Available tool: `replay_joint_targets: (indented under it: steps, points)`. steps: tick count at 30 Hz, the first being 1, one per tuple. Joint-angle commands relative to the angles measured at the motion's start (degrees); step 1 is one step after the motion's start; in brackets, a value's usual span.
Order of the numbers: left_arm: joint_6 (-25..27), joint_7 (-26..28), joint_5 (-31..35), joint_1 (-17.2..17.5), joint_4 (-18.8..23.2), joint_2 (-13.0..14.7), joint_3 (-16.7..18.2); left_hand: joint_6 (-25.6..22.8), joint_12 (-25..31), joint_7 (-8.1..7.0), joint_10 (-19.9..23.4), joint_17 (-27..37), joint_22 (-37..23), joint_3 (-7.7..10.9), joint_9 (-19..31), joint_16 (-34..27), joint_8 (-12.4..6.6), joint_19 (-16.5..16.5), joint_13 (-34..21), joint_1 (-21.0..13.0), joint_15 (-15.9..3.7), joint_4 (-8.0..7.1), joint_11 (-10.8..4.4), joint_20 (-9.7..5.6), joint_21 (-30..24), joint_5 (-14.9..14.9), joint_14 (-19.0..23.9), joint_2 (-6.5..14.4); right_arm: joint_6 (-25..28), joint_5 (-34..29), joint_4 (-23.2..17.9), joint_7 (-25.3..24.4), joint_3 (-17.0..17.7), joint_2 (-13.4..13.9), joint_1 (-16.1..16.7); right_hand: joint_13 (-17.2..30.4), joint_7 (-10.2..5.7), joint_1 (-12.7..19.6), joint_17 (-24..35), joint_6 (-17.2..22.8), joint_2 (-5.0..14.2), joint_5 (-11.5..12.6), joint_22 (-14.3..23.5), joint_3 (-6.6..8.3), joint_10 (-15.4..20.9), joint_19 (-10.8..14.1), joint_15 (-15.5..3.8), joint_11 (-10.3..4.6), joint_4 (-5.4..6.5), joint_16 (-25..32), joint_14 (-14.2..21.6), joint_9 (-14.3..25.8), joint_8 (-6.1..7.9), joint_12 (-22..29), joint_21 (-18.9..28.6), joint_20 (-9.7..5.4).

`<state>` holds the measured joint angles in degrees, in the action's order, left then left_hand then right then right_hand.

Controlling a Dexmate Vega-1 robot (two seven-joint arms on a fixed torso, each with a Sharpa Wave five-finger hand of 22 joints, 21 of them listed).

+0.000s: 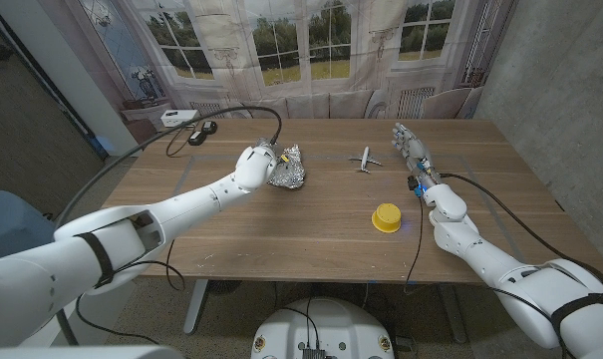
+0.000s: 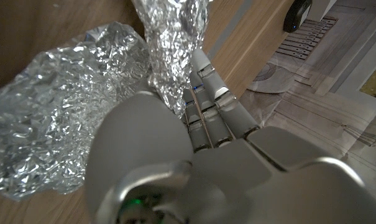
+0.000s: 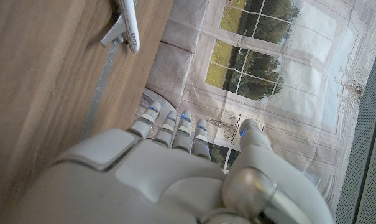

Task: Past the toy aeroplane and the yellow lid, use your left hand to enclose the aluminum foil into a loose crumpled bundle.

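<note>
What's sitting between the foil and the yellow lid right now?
Nothing: in the head view, bare wooden table runs from the aluminum foil to the yellow lid. The toy aeroplane lies off that line, farther back.

The head camera looks down from high up over the whole worktop [image 1: 311,229], with both arms coming in from the bottom corners. The left wrist camera sits very close behind the left robot hand [image 2: 194,155], right by the foil [image 2: 63,137], which the head camera sees too. The right wrist camera looks along the right robot hand [image 3: 175,168] toward the toy plane [image 3: 127,28], also shared.
</note>
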<state>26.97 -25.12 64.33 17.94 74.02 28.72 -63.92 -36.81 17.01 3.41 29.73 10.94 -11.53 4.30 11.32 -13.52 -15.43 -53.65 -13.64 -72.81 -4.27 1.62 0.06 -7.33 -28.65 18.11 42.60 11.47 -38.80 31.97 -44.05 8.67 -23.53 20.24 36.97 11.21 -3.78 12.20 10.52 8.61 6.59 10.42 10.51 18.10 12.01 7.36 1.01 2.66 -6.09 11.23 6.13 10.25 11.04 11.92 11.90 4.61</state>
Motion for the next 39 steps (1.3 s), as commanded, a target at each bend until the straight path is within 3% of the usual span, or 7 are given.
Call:
replay_joint_targets:
  steps: [1,8,17,23,26,29,39]
  points:
    - [2.39,3.43,-4.51,0.1,-0.69,-0.25,-0.24,-2.72,-0.61,-0.12,3.95,0.13,0.1,8.63,0.35,-0.23,4.43,-3.37,0.42,-5.49,-8.62,-1.53,-0.62,-2.18,-3.2,0.67,4.5,-0.42,0.12,-0.11,0.78,0.14,-0.17,-0.3,-0.55,0.16,0.21,-0.23,0.22,0.69,-0.03,0.19,0.1,0.21,0.19,0.02,0.05,-0.06,0.46,0.26,0.44,0.24,0.04,0.04,0.1,-0.33]
    - [2.22,5.05,-8.48,0.06,-0.91,-0.1,0.6,-6.99,0.4,4.1,9.72,0.3,0.86,12.72,0.76,-1.21,2.8,-4.64,-0.21,-6.59,-8.65,-1.79,2.44,-3.1,-4.19,0.18,9.94,-0.54,-0.4,0.07,2.5,0.76,-0.23,-1.0,-1.41,0.16,0.42,-0.3,0.21,0.81,0.01,0.2,0.09,0.26,0.23,0.21,0.01,0.02,0.5,0.26,0.54,0.24,0.06,0.02,0.18,-0.57]
    - [3.53,6.74,-9.1,-0.38,-0.14,0.67,-0.56,-11.5,1.33,4.14,14.56,0.13,1.3,17.08,1.69,-1.46,1.45,-6.14,-1.91,-7.34,-8.37,-2.05,1.61,-2.67,-5.12,0.06,14.91,-1.22,-0.69,-0.07,3.52,1.12,-0.44,-1.41,-2.22,0.16,0.41,-0.35,0.19,0.77,0.05,0.21,0.08,0.33,0.25,0.23,0.17,0.03,0.53,0.22,0.56,0.24,0.01,-0.03,0.18,-0.57]
    - [6.72,5.51,-3.1,-1.15,0.59,0.95,-3.94,-6.02,-1.4,-3.7,11.7,-0.37,0.09,20.05,1.54,2.42,4.2,0.19,-3.6,-4.19,-8.11,-4.42,-5.73,0.69,-5.45,-2.73,11.22,-2.61,-1.07,-0.07,3.97,1.39,-0.48,-1.57,-2.53,0.16,0.36,-0.36,0.18,0.72,0.04,0.22,0.07,0.37,0.26,0.07,0.17,0.04,0.53,0.17,0.53,0.24,-0.02,-0.05,0.11,-0.49]
    - [7.05,2.02,-1.6,-2.02,1.01,1.11,-4.9,6.23,-5.5,-8.57,4.02,-0.1,0.23,15.67,0.73,3.1,5.74,5.66,-2.92,4.93,-6.52,-7.29,-7.2,3.95,-5.17,-7.21,4.11,-7.01,-1.12,0.05,3.97,1.57,-0.44,-1.57,-2.51,0.17,0.33,-0.37,0.17,0.72,0.02,0.22,0.07,0.38,0.25,0.08,0.2,-0.01,0.52,0.15,0.53,0.24,-0.03,-0.07,0.12,-0.45]
    - [7.17,-1.3,-0.8,-2.64,1.74,1.34,-5.25,17.81,-6.41,-11.42,-5.58,0.15,0.76,8.74,-0.24,3.48,5.78,18.74,-2.01,17.45,-2.09,-9.94,-6.33,11.41,0.11,-7.61,-9.25,-11.7,-1.21,0.08,3.78,1.56,-0.4,-1.47,-2.33,0.17,0.39,-0.37,0.16,0.68,0.0,0.23,0.07,0.4,0.26,0.03,0.21,-0.04,0.51,0.14,0.54,0.24,-0.06,-0.09,0.1,-0.43]
    - [6.89,-6.45,-1.91,-2.62,4.31,1.89,-3.36,32.36,-6.31,-12.47,-21.01,0.03,0.84,2.48,-0.49,3.48,5.57,31.08,-0.93,31.64,4.68,-10.46,-4.27,17.7,7.36,-6.05,-26.36,-13.15,-0.88,0.35,1.44,1.41,-0.12,-0.55,-0.93,0.17,0.25,-0.38,0.13,0.68,-0.09,0.23,0.06,0.44,0.18,0.02,0.25,0.08,0.46,0.1,0.55,0.24,-0.08,-0.16,0.09,-0.36]
